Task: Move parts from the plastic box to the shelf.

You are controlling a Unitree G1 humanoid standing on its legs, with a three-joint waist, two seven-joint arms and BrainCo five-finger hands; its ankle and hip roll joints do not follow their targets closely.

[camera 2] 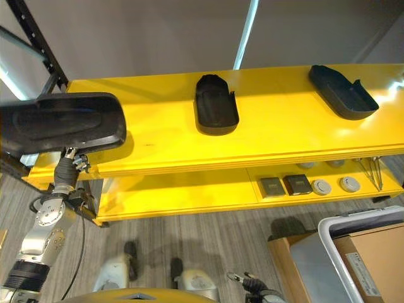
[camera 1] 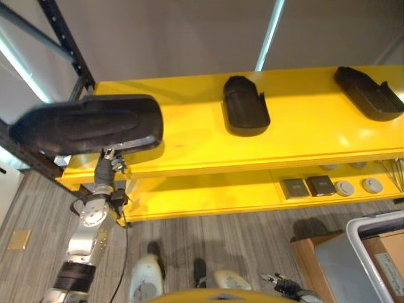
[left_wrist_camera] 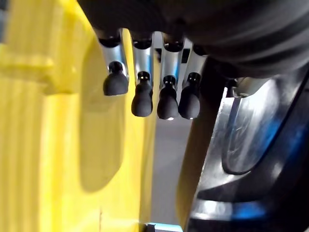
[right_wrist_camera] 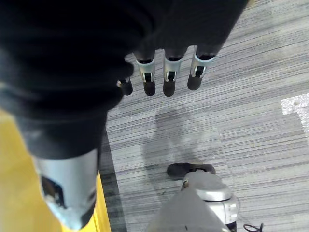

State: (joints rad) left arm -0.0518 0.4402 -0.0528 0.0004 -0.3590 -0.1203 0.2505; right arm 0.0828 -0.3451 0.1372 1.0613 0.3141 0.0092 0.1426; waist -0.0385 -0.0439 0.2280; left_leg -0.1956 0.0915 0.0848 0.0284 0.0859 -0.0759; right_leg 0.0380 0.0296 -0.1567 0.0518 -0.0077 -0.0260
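Note:
A large black moulded part (camera 1: pixel 88 123) is held up over the left end of the yellow shelf (camera 1: pixel 189 142), above its top board. My left hand (camera 1: pixel 108 165) reaches up under the part's near edge and grips it. In the left wrist view the fingers (left_wrist_camera: pixel 141 92) hang nearly straight beside the part's glossy wall (left_wrist_camera: pixel 251 145), and the thumb is hidden. Two more black parts lie on the top board, one in the middle (camera 1: pixel 245 105) and one at the far right (camera 1: pixel 369 93). My right hand (right_wrist_camera: pixel 166 77) hangs low over the carpet, fingers relaxed and holding nothing.
The grey plastic box (camera 1: pixel 363 252) stands on the floor at lower right, beside a cardboard box (camera 2: pixel 372 259). Small square (camera 1: pixel 295 188) and round (camera 1: pixel 372 185) items lie on the lower yellow board. A dark rack upright (camera 1: pixel 66 44) rises at the shelf's left end.

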